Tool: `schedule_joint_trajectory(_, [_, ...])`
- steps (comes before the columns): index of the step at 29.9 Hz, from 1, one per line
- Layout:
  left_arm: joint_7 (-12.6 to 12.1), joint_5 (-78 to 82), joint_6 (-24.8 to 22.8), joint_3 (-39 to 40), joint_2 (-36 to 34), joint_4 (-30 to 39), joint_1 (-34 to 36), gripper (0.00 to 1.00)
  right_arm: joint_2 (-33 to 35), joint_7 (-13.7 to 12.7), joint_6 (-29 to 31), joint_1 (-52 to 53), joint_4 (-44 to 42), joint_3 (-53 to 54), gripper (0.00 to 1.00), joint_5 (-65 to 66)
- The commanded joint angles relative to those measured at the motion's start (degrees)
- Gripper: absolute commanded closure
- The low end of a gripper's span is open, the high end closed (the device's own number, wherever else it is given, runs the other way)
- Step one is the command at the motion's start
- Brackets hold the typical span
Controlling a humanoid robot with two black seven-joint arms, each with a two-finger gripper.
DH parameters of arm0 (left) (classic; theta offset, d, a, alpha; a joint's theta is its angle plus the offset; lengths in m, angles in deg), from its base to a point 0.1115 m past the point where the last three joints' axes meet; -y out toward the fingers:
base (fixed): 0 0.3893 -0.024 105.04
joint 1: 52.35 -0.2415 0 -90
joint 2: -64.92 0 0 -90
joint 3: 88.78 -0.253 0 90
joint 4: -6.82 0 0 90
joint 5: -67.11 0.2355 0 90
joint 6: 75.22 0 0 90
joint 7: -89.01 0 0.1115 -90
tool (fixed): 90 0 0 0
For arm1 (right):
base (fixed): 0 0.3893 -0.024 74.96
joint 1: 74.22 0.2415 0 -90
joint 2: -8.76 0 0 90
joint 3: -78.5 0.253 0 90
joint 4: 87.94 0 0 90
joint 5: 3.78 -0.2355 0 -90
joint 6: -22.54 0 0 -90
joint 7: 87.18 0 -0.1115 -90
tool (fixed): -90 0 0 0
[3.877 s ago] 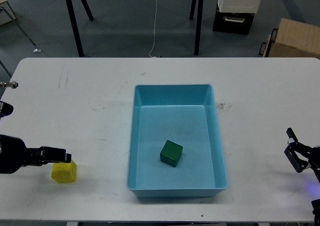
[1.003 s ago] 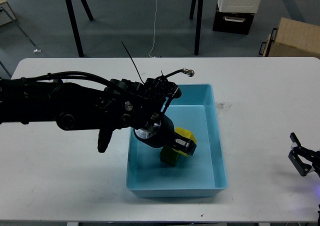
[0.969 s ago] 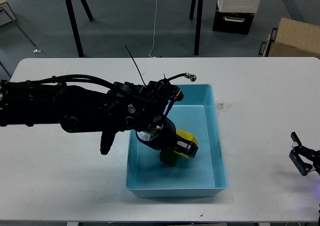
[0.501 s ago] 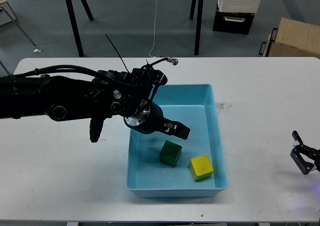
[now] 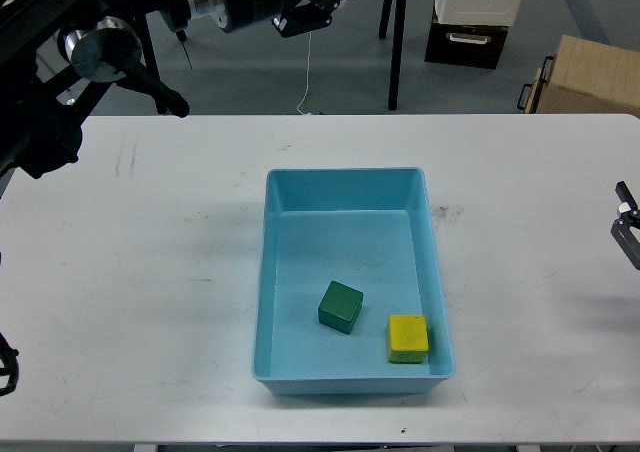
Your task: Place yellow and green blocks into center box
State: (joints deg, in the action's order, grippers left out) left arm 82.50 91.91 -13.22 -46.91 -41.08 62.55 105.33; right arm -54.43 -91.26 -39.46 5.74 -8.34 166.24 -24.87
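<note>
The light blue box (image 5: 346, 174) sits in the middle of the white table. Inside it, a dark green block (image 5: 341, 305) lies near the front centre. A yellow block (image 5: 408, 338) lies in the box's front right corner, just right of the green one and apart from it. My left gripper (image 5: 322, 0) is raised high above the table's far edge, well away from the box, open and empty. Only a small part of my right gripper (image 5: 628, 230) shows at the right edge, over the table.
The white table (image 5: 140, 272) stretches wide on both sides of the box. Beyond its far edge stand black stand legs (image 5: 397, 42), a white-and-black case (image 5: 474, 17) and a cardboard box (image 5: 590, 77) on the floor.
My left arm has lifted out of the box and swung up and back, empty. The yellow block stays in the box's front right corner. My right gripper has shifted up and to the right edge.
</note>
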Motion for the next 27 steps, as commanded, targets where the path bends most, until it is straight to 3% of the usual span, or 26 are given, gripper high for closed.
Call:
schedule_joint_trajectory(1, [0.00, -0.98, 0.00, 15.74, 0.18, -1.06, -8.50, 0.04, 1.39, 0.12, 0.00, 1.69, -1.38, 0.67, 0.00, -0.18])
schedule_joint_trajectory(5, [-0.26, -3.96, 0.00, 32.62, 0.18, 0.25, -18.34, 0.03, 2.27, 0.21, 0.00, 2.57, -1.46, 1.20, 0.00, -0.35])
schedule_joint_trajectory(8, [-0.44, -6.42, 0.00, 40.98, -0.70, 4.28, -24.59, 0.03, 2.27, 0.21, 0.00, 2.57, -1.38, 1.64, 0.00, -0.62])
schedule_joint_trajectory(12, [-0.53, -8.01, 0.00, 49.43, -2.19, 13.76, -37.85, 0.03, 1.40, 0.30, 0.00, 2.40, -1.03, 1.29, 0.00, -0.79])
schedule_joint_trajectory(16, [-0.53, -9.76, 0.00, 56.28, -0.71, 26.94, -56.03, 0.03, -0.18, 0.30, 0.00, 0.73, -0.24, 0.41, 0.00, -0.88])
schedule_joint_trajectory(19, [-0.53, -12.92, 0.00, 60.51, 4.56, 35.39, -67.73, 0.03, -1.41, 0.30, 0.00, -1.99, 0.82, 0.24, 0.00, -0.97])
schedule_joint_trajectory(23, [-2.28, -18.63, 0.00, 61.58, 12.46, 44.09, -81.44, 0.02, -3.26, 0.30, 0.00, -6.82, 5.20, 0.06, 0.00, -0.88])
schedule_joint_trajectory(27, [-4.13, -21.19, 0.00, 58.95, 16.00, 45.43, -90.08, 0.02, -4.40, 0.30, 0.00, -11.74, 8.99, -0.38, 0.00, -0.79])
